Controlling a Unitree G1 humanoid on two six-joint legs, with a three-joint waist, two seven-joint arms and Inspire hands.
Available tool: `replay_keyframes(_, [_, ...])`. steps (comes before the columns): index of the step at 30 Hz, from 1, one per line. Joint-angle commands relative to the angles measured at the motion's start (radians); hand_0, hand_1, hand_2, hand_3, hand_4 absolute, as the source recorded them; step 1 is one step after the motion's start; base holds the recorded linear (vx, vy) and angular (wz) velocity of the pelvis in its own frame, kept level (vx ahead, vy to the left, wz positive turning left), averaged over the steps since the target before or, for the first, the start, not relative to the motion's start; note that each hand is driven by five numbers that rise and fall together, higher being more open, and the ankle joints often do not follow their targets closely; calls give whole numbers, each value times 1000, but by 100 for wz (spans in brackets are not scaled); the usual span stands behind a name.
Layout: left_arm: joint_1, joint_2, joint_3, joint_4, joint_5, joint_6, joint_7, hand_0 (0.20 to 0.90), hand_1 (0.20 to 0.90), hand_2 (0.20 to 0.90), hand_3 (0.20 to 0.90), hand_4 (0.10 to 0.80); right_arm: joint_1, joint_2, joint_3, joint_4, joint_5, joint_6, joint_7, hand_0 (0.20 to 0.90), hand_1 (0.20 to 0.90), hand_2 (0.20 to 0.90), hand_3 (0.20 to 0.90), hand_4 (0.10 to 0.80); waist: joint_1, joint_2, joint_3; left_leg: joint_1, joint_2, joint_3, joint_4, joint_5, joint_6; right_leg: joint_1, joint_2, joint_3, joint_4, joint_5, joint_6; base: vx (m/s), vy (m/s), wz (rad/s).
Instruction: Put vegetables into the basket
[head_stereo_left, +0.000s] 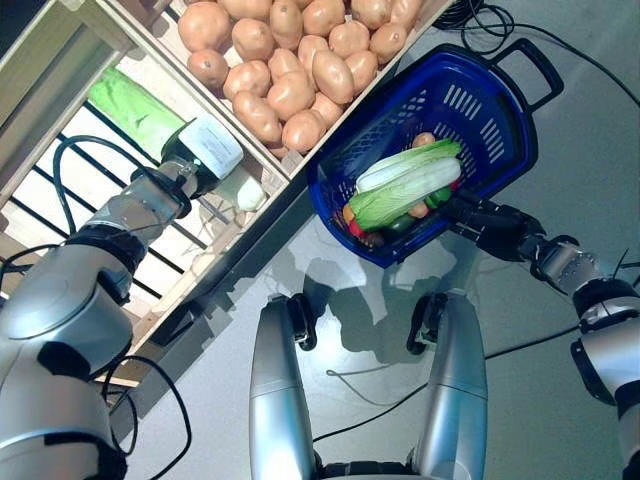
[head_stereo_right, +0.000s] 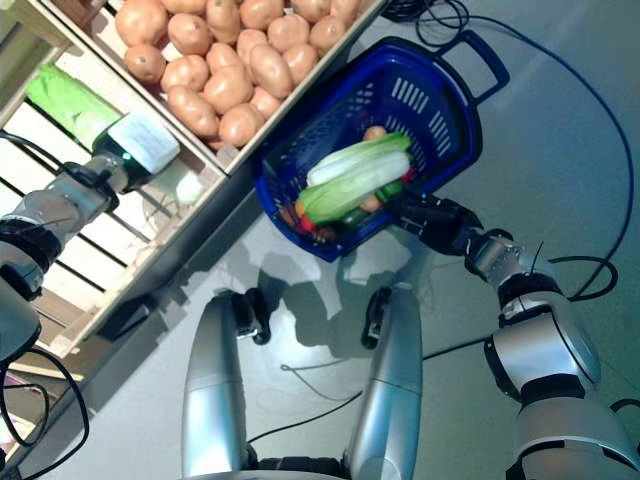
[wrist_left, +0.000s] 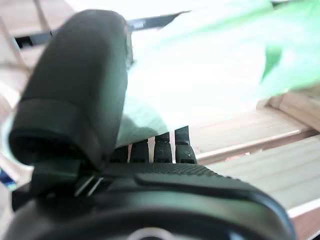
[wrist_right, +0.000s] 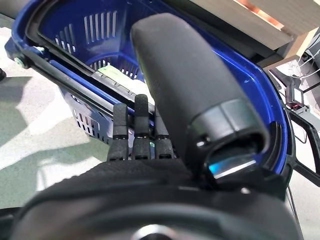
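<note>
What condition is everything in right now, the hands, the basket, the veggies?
Left hand: in the slatted crate, fingers closing on a pale green cabbage.
Right hand: open on the blue basket rim.
Blue basket: partly filled, handles folded down.
Potatoes: piled in their crate.

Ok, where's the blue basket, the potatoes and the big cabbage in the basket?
basket (head_stereo_left: 490, 75), left eye view, on its slotted wall.
potatoes (head_stereo_left: 290, 95), left eye view, on one potato mid-pile.
cabbage (head_stereo_left: 405, 190), left eye view, on its pale stalk.
</note>
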Motion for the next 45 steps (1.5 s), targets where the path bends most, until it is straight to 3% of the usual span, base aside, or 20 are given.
replay_keyframes(1, [-14,46,-9,-13,-34,-25,82,300,300,300,300,400,-82,-4,-37,12,79,-38,37,900,900,900,900,800,-3,10,-2,110,22,4,-29,-100,-36,118,-27,2,-169,109,14,0,0,0])
replay_keyframes(6, [17,51,31,-12,-136,-64,151,300,300,300,300,400,-62,5,-43,10,47,-43,73,900,900,900,900,800,-2,8,-4,211,24,15,-117,-71,-40,211,-10,-1,-231,117,13,25,4,-2])
replay_keyframes(14, [134,73,171,-30,-434,-129,181,300,300,300,300,400,33,17,-71,-24,-32,-57,150,900,900,900,900,800,12,1,-90,406,22,52,-332,16,-43,393,-3,-33,-372,149,4,72,-2,-4])
replay_keyframes(20, [321,71,471,-84,-647,-247,103,300,300,300,300,400,174,46,-162,-94,-118,-76,141,900,900,900,900,800,40,-30,-192,614,-5,78,-552,93,-33,605,-6,-100,-554,191,8,111,-55,5])
replay_keyframes(21, [346,66,514,-97,-681,-273,88,300,300,300,300,400,188,53,-174,-106,-130,-79,133,900,900,900,900,800,43,-34,-205,633,-10,84,-595,129,-26,626,-4,-111,-599,224,1,55,-53,10])
replay_keyframes(25, [428,30,647,-150,-788,-319,24,300,300,300,300,400,245,96,-200,-148,-204,-120,91,900,900,900,900,800,53,-43,-254,746,-31,96,-727,176,-21,745,8,-150,-735,259,8,66,-22,6])
replay_keyframes(28, [507,-6,743,-239,-922,-322,-82,300,300,300,300,400,310,136,-201,-244,-293,-190,1,900,900,900,900,800,56,-46,-303,860,-46,116,-865,232,-18,868,36,-188,-886,305,17,122,-28,2])
replay_keyframes(31, [552,-21,787,-288,-1022,-323,-147,300,300,300,300,400,355,160,-198,-327,-312,-215,-56,900,900,900,900,800,53,-50,-338,925,-57,125,-947,266,-17,948,54,-201,-989,338,24,165,-35,2])
replay_keyframes(34, [642,-61,878,-395,-1181,-334,-211,300,300,300,300,400,436,202,-191,-500,-367,-306,-165,900,900,900,900,800,49,-47,-395,1041,-74,131,-1110,326,-18,1080,90,-209,-1166,394,40,183,-14,7])
replay_keyframes(38, [701,-111,952,-485,-1348,-314,-293,300,300,300,300,400,494,223,-189,-595,-432,-320,-135,900,900,900,900,800,48,-45,-437,1093,-74,130,-1193,351,-17,1135,107,-207,-1243,421,44,99,-28,1])
replay_keyframes(45, [707,-222,1006,-506,-1638,-240,-443,300,300,300,300,400,476,226,-157,-645,-388,-229,-21,900,900,900,900,800,55,-61,-475,1169,-76,125,-1304,376,-26,1213,122,-223,-1348,464,61,52,-77,7])
